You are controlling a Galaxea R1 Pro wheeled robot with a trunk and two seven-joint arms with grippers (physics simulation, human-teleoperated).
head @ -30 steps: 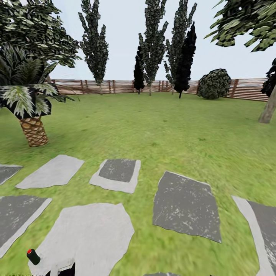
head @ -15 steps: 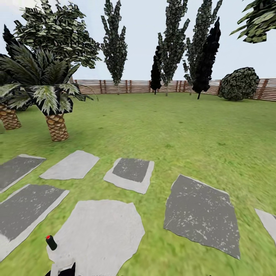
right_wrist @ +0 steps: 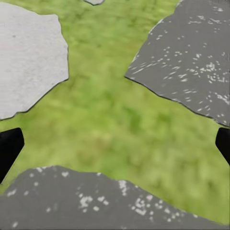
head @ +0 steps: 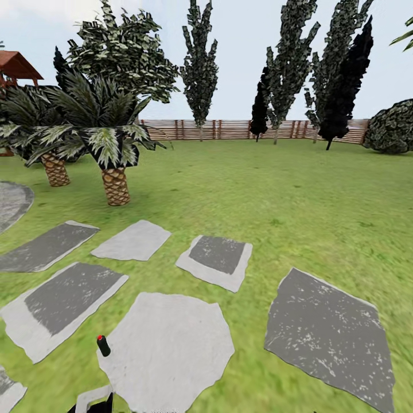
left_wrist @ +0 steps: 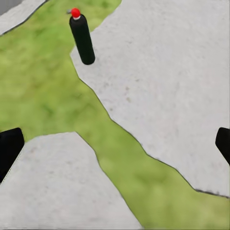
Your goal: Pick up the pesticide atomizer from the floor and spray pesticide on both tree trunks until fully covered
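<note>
view swung left | 2nd palm (head: 54, 166) and red-roofed hut (head: 17, 67) now in sight

Grey stone slabs (head: 166, 344) lie near the two short palms (head: 115, 149). A round bush (head: 396, 129) stands near the far slim trees (head: 201, 69). A red roof (head: 17, 66) shows behind the palms.

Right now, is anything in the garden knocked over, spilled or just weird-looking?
Nothing is spilled or broken. The small dark spray can with a red cap stands upright at the edge of a pale grey paving stone, beside the grass. It looks tilted in the left wrist view, likely just the camera angle.
</note>
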